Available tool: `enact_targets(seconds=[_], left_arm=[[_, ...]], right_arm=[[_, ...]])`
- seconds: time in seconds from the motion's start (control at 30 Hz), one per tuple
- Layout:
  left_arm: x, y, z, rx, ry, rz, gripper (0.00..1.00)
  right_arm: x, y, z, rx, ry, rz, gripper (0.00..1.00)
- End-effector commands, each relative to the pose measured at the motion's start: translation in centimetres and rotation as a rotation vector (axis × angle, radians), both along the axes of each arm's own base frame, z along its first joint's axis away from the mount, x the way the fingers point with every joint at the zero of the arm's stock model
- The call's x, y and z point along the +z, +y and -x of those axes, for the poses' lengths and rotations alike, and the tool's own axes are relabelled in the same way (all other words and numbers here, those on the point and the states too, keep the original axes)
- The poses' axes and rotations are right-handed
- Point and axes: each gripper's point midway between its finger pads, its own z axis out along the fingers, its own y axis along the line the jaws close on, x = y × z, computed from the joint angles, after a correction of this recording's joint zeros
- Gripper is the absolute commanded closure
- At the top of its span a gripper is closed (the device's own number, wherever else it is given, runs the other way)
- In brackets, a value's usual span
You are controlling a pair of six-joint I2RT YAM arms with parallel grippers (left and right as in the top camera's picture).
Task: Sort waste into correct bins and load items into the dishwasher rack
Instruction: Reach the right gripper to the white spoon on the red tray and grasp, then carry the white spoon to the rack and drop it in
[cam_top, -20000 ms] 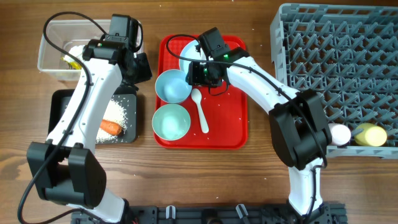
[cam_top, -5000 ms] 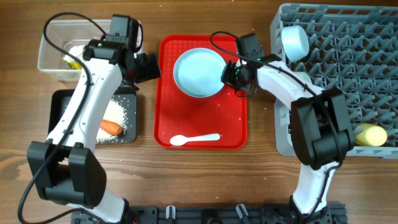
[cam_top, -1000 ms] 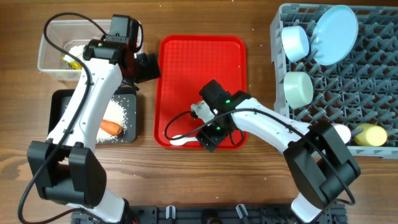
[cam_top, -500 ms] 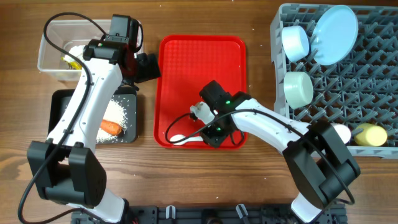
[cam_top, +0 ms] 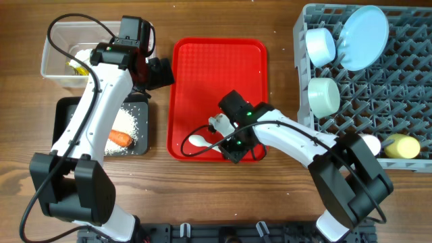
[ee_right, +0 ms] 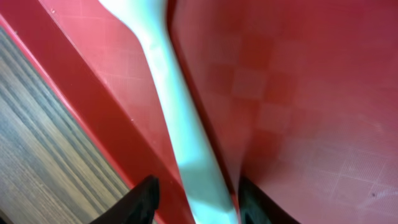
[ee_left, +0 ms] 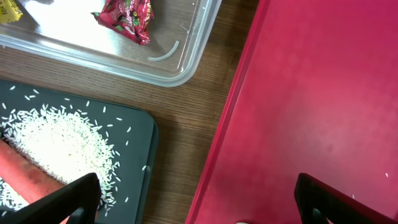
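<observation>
Straddles white spoon (ee_right: pixel 179 134) handle w/ right tool (ee_right: pixel 198 200) at red tray (ee_right: pixel 298 93) edge, holds left tool (ee_left: pixel 199 208) spread wide, empty.

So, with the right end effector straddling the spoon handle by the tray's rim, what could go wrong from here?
1. The spoon lies flat on the red tray right beside its raised rim; the right end effector may scrape the rim or pinch the thin handle poorly, so it slips.
2. Gripped far from its bowl, the spoon could swivel and snag the dishwasher rack pegs.
</observation>
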Motion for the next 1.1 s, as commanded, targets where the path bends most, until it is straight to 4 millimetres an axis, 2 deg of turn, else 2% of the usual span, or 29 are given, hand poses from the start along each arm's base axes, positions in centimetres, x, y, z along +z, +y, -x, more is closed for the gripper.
enact_targets(seconds=[0.0,0.1,0.27,0.4,0.5,0.6,0.63,0.77,0.93,1.07], left_arm=[[-0.4,0.0,0.1,0.002,0.012,0.004,0.00],[-0.4,0.0,0.1,0.002,0.012,0.004,0.00],[-0.4,0.0,0.1,0.002,0.012,0.004,0.00],[-0.4,0.0,0.1,0.002,0.012,0.004,0.00],[-0.4,0.0,0.1,0.002,0.012,0.004,0.00],[-0.4,0.0,0.1,0.002,0.012,0.004,0.00],[-0.4,0.0,0.1,0.002,0.012,0.004,0.00],[-0.4,0.0,0.1,0.002,0.012,0.004,0.00],[-0.4,0.0,0.1,0.002,0.012,0.004,0.00],[-0.4,0.0,0.1,0.002,0.012,0.004,0.00]], right_arm=[[-2.0,-1.7,1.8,-0.003,0.066,0.075,0.55],[-2.2,-1.7,1.6,-0.046,0.068,0.080,0.69],[-3.3,-2.4,1.7,-0.092,0.081,0.132,0.73],[-3.8,-3.8,-0.2,-0.245,0.028,0.206,0.80],[-3.7,-4.8,-2.0,-0.395,0.028,0.196,0.85],[-3.5,-6.4,-3.6,-0.525,0.042,0.192,0.96],[-3.3,-6.7,-4.0,-0.543,0.048,0.181,0.96],[-1.5,-6.7,-6.1,-0.599,0.056,0.108,0.96],[3.4,-5.9,-8.7,-0.615,-0.013,0.035,0.96],[7.4,-5.6,-9.7,-0.638,-0.087,-0.036,0.96]])
